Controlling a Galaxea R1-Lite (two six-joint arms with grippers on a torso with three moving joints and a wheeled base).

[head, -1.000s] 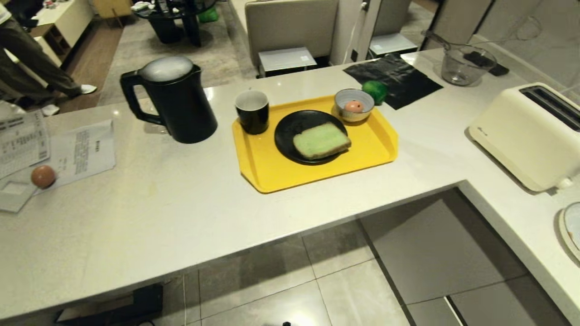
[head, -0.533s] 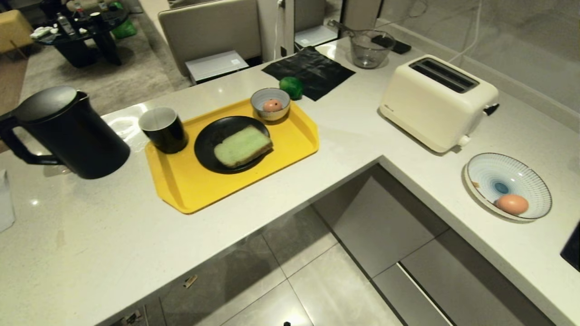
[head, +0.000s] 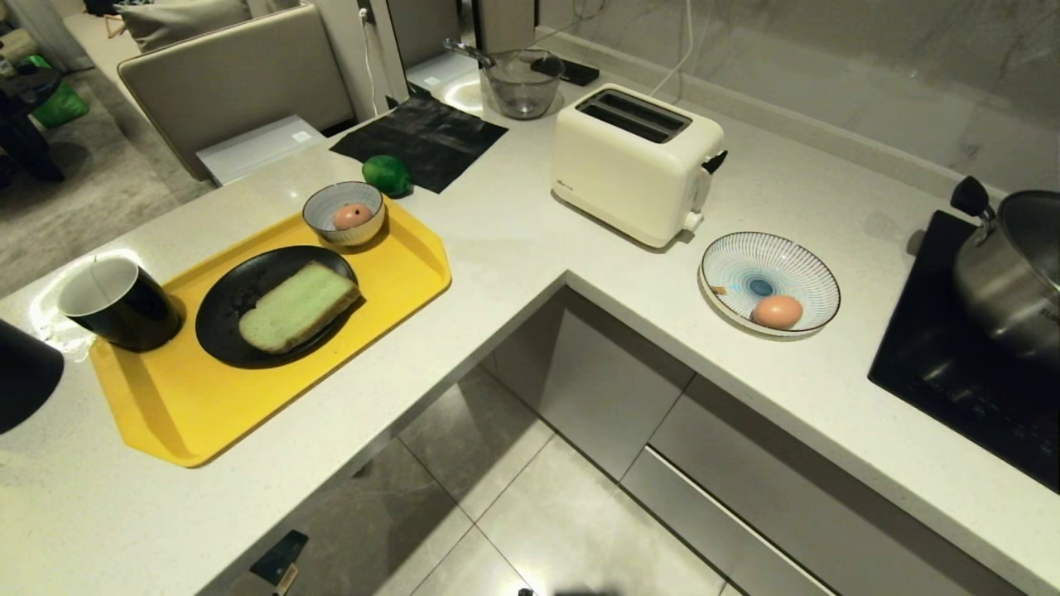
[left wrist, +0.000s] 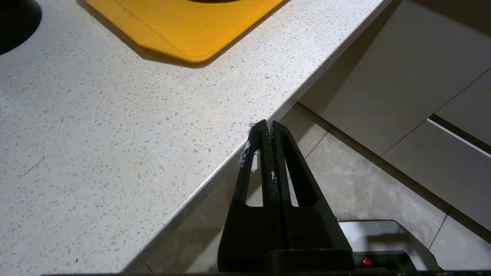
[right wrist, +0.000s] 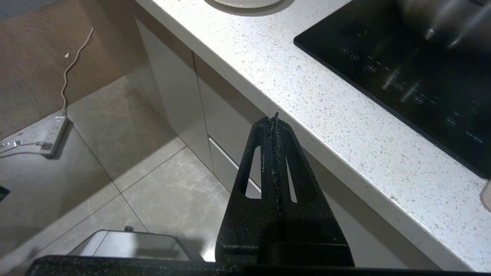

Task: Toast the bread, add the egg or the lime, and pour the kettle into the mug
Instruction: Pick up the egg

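Bread (head: 296,305) lies on the black plate (head: 228,331) (mug (head: 116,302) at nine o'clock); left gripper (left wrist: 267,126) and right gripper (right wrist: 274,119) closed, empty.

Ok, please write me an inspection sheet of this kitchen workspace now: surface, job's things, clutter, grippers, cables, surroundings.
Surface: pale speckled L-shaped counter.
Job's things: bread on black plate, yellow tray; mug on tray's corner; lime behind tray, on the counter; kettle at picture's edge; toaster with empty slots; eggs in small bowl and striped dish.
Clutter: black sheet, glass jug.
Grippers: left gripper and right gripper shut, empty, by the counter's edge.
Cables: white cable, power strip on floor.
Surroundings: hob with steel pot; chair.
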